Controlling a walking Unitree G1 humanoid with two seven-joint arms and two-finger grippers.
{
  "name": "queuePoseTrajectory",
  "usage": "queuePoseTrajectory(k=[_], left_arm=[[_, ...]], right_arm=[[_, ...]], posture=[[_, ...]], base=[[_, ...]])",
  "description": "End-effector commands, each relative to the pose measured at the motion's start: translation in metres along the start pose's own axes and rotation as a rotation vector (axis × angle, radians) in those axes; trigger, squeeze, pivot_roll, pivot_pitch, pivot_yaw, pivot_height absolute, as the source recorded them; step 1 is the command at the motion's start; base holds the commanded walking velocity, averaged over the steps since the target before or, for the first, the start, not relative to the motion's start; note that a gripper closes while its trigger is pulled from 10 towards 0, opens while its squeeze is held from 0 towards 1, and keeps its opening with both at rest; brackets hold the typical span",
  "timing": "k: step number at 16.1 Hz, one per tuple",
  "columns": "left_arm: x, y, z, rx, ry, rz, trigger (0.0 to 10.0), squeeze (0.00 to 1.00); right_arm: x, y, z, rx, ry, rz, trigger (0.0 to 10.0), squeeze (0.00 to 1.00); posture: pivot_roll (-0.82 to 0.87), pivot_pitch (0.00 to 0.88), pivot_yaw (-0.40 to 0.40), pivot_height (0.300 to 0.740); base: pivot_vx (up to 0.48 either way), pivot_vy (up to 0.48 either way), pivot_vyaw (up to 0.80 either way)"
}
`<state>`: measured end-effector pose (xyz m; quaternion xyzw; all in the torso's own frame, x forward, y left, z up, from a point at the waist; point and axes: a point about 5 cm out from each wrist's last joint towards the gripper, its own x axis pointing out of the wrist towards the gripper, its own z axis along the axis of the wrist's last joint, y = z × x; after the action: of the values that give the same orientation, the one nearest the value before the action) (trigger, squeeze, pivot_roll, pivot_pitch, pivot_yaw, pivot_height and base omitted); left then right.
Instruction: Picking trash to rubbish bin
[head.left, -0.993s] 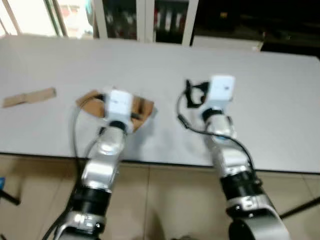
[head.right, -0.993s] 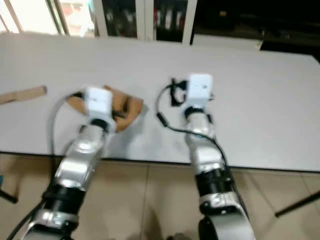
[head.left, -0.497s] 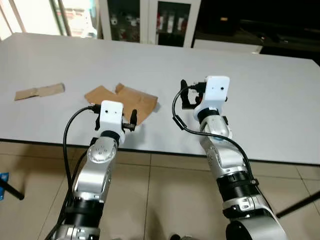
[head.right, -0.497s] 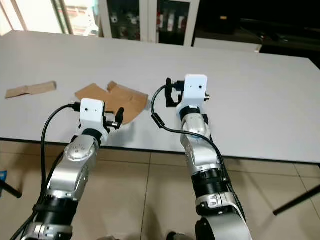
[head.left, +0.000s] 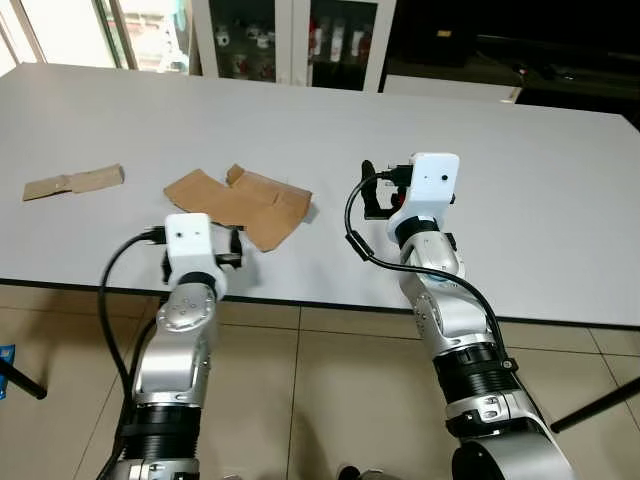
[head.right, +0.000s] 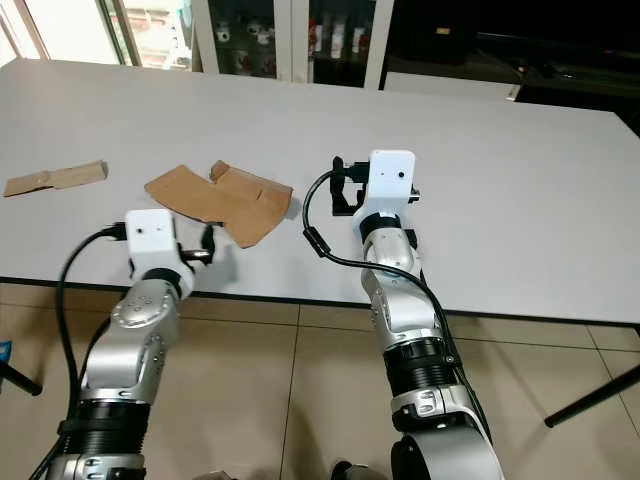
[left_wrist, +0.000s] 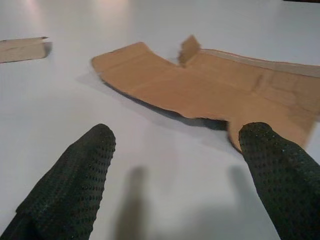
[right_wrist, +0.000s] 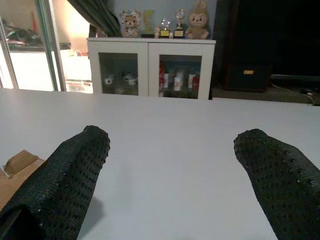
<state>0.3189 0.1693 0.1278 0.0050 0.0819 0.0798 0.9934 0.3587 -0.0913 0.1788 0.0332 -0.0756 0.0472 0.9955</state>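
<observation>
At the far left, a blue object (head.left: 3, 360) on the floor is cut off by the frame edge and cannot be identified. A small cardboard strip (head.left: 73, 181) lies flat on the white table (head.left: 520, 200), at about nine o'clock from the larger cardboard piece (head.left: 240, 203) and well apart from it. That larger piece, torn and creased, lies flat near the table's front edge; its far flap lifts slightly, as the left wrist view shows.

The left claw (left_wrist: 177, 165) sits just short of the cardboard's near edge, low over the table, touching nothing. Its two black fingers (left_wrist: 70, 185) stand wide apart with bare table between them. In the head views its fingers are mostly hidden behind the white wrist camera housing (head.left: 190, 243).

The right claw (right_wrist: 170, 175) is held above the table at about three o'clock from the cardboard, pointing across the table toward the room. Its fingers are also spread wide and hold nothing.

Beyond the table stands a white glass-door cabinet (right_wrist: 150, 67) with small figurines inside and plush toys on top. Bright windows lie at ten o'clock, and a dark unit at two o'clock is too dim to make out. The floor (head.left: 320, 400) is beige tile.
</observation>
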Motion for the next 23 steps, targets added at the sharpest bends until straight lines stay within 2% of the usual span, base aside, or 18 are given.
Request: queuePoseTrajectory(k=[1, 4, 9, 12, 13, 16, 18, 23], left_arm=[[0.004, 0.000, 0.005, -0.025, -0.005, 0.020, 10.0, 0.00], [0.011, 0.000, 0.008, -0.188, 0.033, 0.043, 10.0, 0.00], [0.016, -0.008, 0.011, -0.271, 0.045, 0.020, 10.0, 0.00], [0.018, -0.013, 0.010, -0.352, 0.076, -0.004, 10.0, 0.00], [0.020, -0.017, 0.011, -0.429, 0.096, -0.015, 10.0, 0.00], [0.022, -0.020, 0.012, -0.482, 0.107, -0.020, 10.0, 0.00], [0.026, -0.022, 0.014, -0.556, 0.122, -0.020, 10.0, 0.00], [0.034, -0.030, 0.019, -0.618, 0.138, -0.043, 10.0, 0.00]], right_arm=[[-0.002, -0.002, 0.000, 0.007, 0.002, -0.003, 10.0, 0.00], [-0.004, 0.001, 0.004, 0.028, -0.025, 0.015, 10.0, 0.00], [-0.006, 0.001, 0.004, 0.029, -0.026, 0.019, 10.0, 0.00], [-0.007, 0.001, 0.005, 0.028, -0.026, 0.021, 10.0, 0.00], [-0.008, 0.002, 0.005, 0.030, -0.027, 0.025, 10.0, 0.00], [-0.008, 0.002, 0.005, 0.029, -0.027, 0.026, 10.0, 0.00], [-0.009, 0.003, 0.006, 0.028, -0.026, 0.027, 10.0, 0.00], [-0.011, 0.003, 0.005, 0.027, -0.021, 0.030, 10.0, 0.00]], posture=[[0.01, 0.088, -0.062, 0.740], [0.00, 0.094, -0.060, 0.740], [-0.01, 0.106, -0.062, 0.740], [-0.01, 0.109, -0.063, 0.740], [-0.02, 0.112, -0.062, 0.740], [-0.02, 0.116, -0.063, 0.740], [-0.02, 0.119, -0.064, 0.740], [-0.03, 0.133, -0.063, 0.740]], base=[[0.000, 0.000, 0.00], [0.000, 0.000, 0.00], [0.000, 0.000, 0.00], [0.000, 0.000, 0.00], [0.000, 0.000, 0.00], [0.000, 0.000, 0.00], [0.000, 0.000, 0.00], [0.000, 0.000, 0.00]])
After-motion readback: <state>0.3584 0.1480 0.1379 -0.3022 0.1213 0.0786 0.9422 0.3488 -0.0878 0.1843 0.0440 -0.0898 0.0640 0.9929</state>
